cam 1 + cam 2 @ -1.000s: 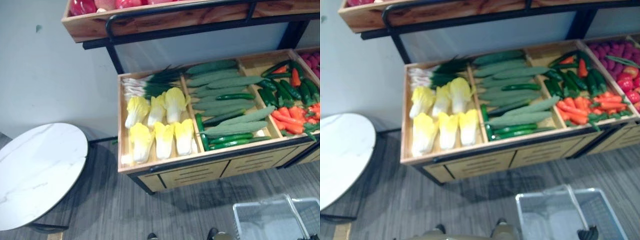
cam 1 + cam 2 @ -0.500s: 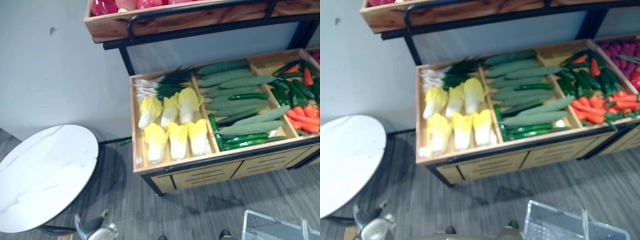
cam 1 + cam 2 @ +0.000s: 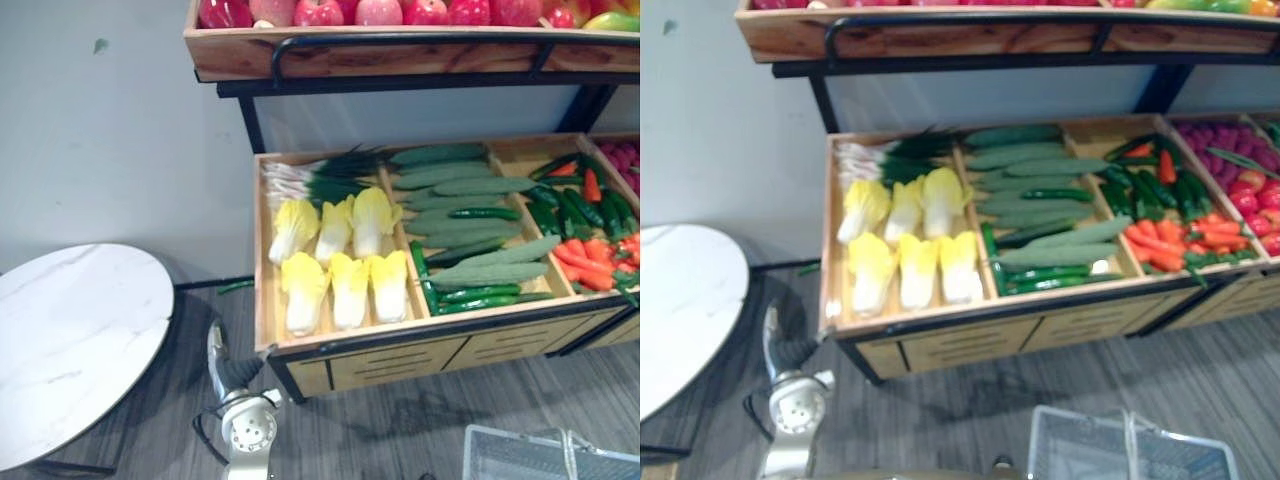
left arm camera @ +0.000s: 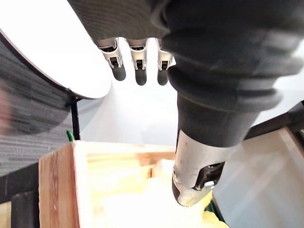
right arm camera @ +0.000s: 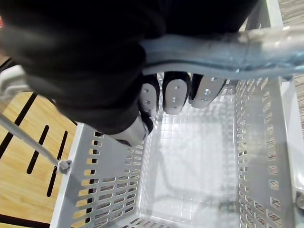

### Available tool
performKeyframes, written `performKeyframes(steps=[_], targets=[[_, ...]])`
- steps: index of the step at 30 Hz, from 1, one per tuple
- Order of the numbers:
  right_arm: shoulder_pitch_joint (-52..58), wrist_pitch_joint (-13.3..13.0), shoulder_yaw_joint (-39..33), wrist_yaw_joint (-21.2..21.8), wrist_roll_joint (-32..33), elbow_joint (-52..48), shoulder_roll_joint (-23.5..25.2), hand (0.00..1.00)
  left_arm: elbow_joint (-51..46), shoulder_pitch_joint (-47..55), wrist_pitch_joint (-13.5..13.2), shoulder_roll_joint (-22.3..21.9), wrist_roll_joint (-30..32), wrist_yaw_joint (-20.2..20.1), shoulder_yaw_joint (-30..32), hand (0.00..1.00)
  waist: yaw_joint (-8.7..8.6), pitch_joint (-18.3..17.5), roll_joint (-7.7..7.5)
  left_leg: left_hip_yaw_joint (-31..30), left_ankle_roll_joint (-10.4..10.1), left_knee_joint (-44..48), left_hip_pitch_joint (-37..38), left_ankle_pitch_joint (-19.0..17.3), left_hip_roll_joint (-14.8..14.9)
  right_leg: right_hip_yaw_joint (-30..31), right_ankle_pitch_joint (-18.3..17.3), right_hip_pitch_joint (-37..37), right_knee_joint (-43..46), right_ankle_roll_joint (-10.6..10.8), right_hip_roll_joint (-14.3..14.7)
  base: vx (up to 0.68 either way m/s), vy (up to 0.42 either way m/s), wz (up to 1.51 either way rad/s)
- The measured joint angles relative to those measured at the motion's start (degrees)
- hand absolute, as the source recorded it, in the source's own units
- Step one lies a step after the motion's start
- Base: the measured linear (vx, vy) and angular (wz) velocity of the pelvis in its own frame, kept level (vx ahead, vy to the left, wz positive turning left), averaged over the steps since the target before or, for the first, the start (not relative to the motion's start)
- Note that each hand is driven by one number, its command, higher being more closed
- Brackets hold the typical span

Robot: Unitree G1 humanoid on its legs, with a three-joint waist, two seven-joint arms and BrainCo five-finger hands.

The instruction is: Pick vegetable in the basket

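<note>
Pale yellow cabbages (image 3: 340, 262) lie in the left bin of a wooden produce stand (image 3: 300, 345), with green onions (image 3: 312, 176) behind them and cucumbers (image 3: 468, 215) in the middle bin. My left hand (image 3: 215, 345) is raised by the stand's front left corner, fingers (image 4: 137, 66) straight and holding nothing. In its wrist view the crate corner (image 4: 57, 185) and the cabbages (image 4: 142, 206) lie just past the thumb. My right hand (image 5: 173, 97) is curled round the handle (image 5: 223, 52) of a grey plastic basket (image 5: 95, 190), which is empty and hangs low at the right (image 3: 520, 458).
Green peppers and carrots (image 3: 590, 215) fill the right bin, and red produce (image 3: 1240, 175) lies further right. An upper shelf of apples (image 3: 400, 12) overhangs the stand's back. A round white table (image 3: 70, 340) stands to the left over grey plank flooring.
The camera has shifted. My left arm has come up into view at the lower left, reaching the stand's front left corner. The basket stays low at the right.
</note>
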Motion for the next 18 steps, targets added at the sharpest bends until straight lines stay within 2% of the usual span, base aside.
performKeyframes(steps=[5,9,13,18], targets=[[-0.5,0.0,0.5,-0.4,0.0,1.1,0.0,1.00,-0.9,-0.1,0.1,0.0,1.9,0.3,-1.1,0.00,0.01,-0.4,0.07,1.4,-0.1,0.0,0.1,-0.1,0.6,1.3,1.2,0.0,-2.1,-0.4,1.1,0.02,-0.018,-0.14],[-0.7,0.0,1.0,-1.2,0.0,1.1,-0.1,1.00,-0.8,-0.3,0.2,0.1,2.3,1.0,-2.8,0.00,-1.19,-0.8,0.73,1.5,-0.2,-0.5,1.0,0.0,0.7,1.4,1.3,0.7,-3.1,-0.4,1.5,0.03,-0.013,-0.03],[-0.8,0.1,1.1,-1.4,-0.1,1.1,-0.1,1.00,1.0,-2.2,1.4,0.3,2.7,1.4,-3.2,0.00,-1.32,-1.2,1.34,2.1,-0.3,-0.9,1.1,0.0,0.9,1.6,2.4,1.1,-4.7,-0.5,2.1,0.02,-0.017,-0.08],[-1.3,0.1,1.6,-1.5,-0.2,1.1,-0.1,1.00,4.0,-4.0,2.8,0.6,4.6,2.6,-3.3,0.00,-1.55,-1.2,1.40,2.9,-0.3,-1.0,1.5,0.0,1.0,2.4,2.5,1.0,-5.3,-0.6,2.5,0.01,-0.023,-0.08]])
